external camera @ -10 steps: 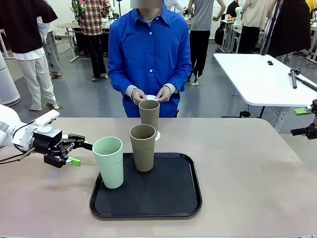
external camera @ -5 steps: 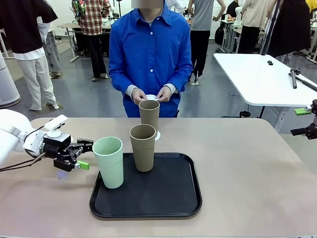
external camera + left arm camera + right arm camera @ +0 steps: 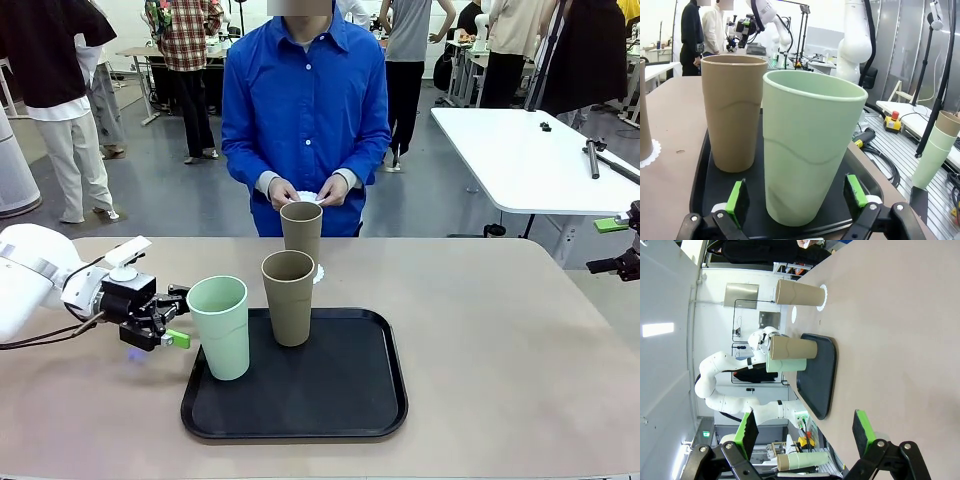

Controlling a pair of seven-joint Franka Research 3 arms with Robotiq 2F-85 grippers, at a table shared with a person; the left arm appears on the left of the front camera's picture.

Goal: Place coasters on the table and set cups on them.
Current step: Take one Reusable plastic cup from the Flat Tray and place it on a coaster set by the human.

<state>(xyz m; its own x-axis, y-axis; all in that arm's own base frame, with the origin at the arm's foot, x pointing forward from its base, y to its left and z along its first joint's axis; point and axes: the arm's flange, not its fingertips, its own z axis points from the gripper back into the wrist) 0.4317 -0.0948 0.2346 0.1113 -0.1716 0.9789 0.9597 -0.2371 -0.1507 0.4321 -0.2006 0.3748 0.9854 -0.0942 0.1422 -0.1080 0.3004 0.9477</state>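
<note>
A pale mint cup (image 3: 222,325) stands at the left edge of the black tray (image 3: 340,400), with a tan cup (image 3: 288,297) beside it on the tray. My left gripper (image 3: 183,316) is open and low at the mint cup's left side. In the left wrist view its green pads (image 3: 735,196) stand on either side of the mint cup (image 3: 810,150), apart from it. Behind the tray, a second tan cup (image 3: 301,233) stands on a white coaster (image 3: 318,272) on the table (image 3: 500,340). The person's hands hold more white coasters (image 3: 305,196). My right gripper (image 3: 805,435) is open and holds nothing.
The person in a blue shirt stands at the far edge of the table. My right gripper (image 3: 612,245) hangs at the far right edge of the front view, away from the tray. A white table (image 3: 520,160) stands behind on the right. Tabletop right of the tray is bare.
My left gripper has moved right along the table, and its open fingers are now just short of the mint cup's left side. The cups, the person's hands and the right arm have stayed put.
</note>
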